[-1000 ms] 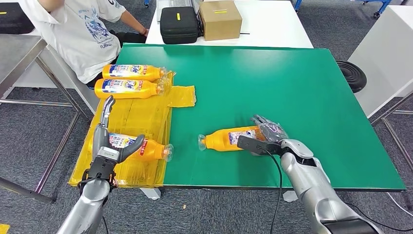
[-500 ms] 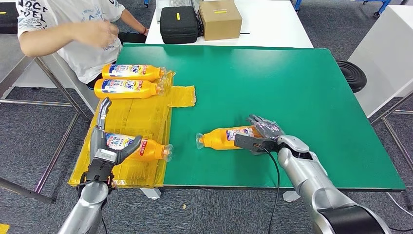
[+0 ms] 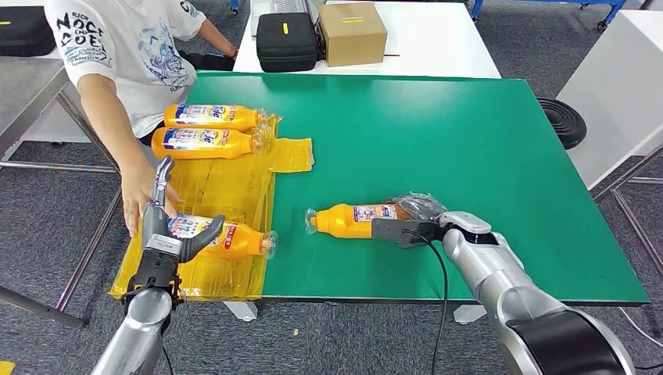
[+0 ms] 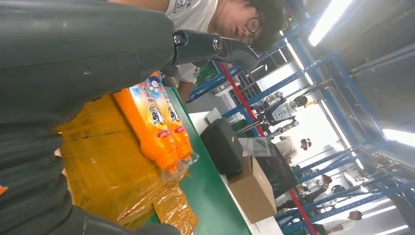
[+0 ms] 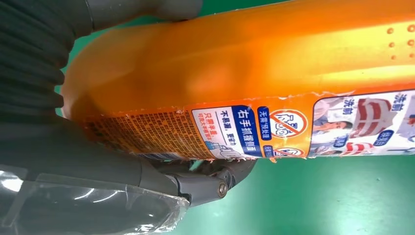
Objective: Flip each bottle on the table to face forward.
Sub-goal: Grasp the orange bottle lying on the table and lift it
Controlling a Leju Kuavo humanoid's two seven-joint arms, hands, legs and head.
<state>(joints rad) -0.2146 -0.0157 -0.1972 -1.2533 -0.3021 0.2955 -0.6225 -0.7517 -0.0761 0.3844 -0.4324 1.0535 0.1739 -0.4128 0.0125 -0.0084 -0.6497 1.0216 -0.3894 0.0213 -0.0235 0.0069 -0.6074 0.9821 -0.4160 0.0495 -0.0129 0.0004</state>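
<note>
On the green table (image 3: 469, 133), the right hand (image 3: 418, 219) grips an orange detergent bottle (image 3: 356, 219) lying flat, while the left hand (image 3: 168, 230) hovers with fingers (image 3: 163, 181) spread.

Head view looks forward and down from high on the robot over the green table (image 3: 469, 141), both arms entering at the near edge. Left wrist view sits close behind the left hand (image 4: 73, 63), turned sideways, facing far across the yellow sheet (image 4: 107, 181) to two bottles (image 4: 156, 122) also seen far-left from the head. Right wrist view is very close on the held bottle (image 5: 254, 93), shared with the head view.
</note>
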